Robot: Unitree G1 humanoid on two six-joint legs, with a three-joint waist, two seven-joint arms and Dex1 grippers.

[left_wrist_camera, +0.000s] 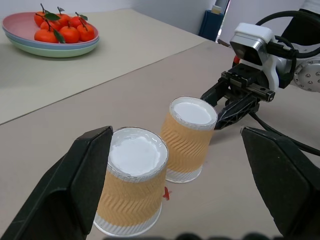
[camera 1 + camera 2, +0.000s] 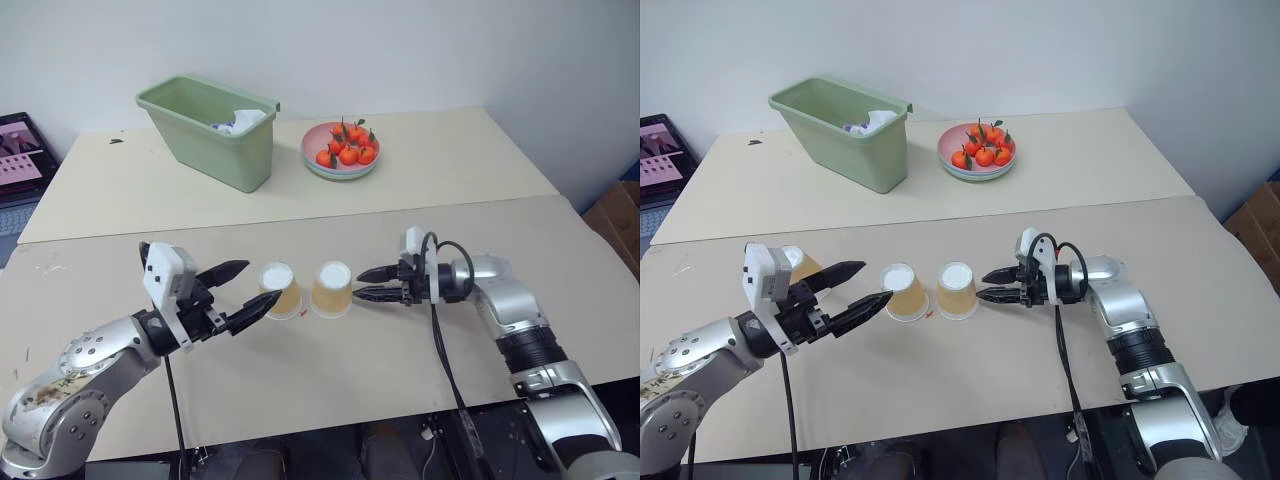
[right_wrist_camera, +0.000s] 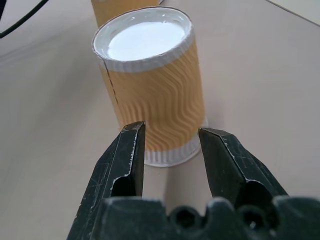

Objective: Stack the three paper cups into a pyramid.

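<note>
Two of the paper cups stand upside down side by side at the table's middle: the left cup [image 2: 281, 290] and the right cup [image 2: 332, 289], tan with white bases. A third cup [image 2: 803, 266] peeks out behind my left wrist. My left gripper [image 2: 262, 281] is wide open and points at the left cup, its nearer fingertip close against the cup's side. My right gripper [image 2: 358, 283] points left at the right cup [image 3: 150, 85]. Its fingers [image 3: 131, 150] stand narrowly apart with nothing between them, tips just short of the cup. No cup is stacked on another.
A green bin [image 2: 215, 135] with crumpled white paper stands at the back. A pink plate [image 2: 341, 168] of small oranges sits to its right. A seam crosses between the two tabletops. A black cable hangs from my right wrist. A cardboard box [image 2: 622, 215] stands off the right edge.
</note>
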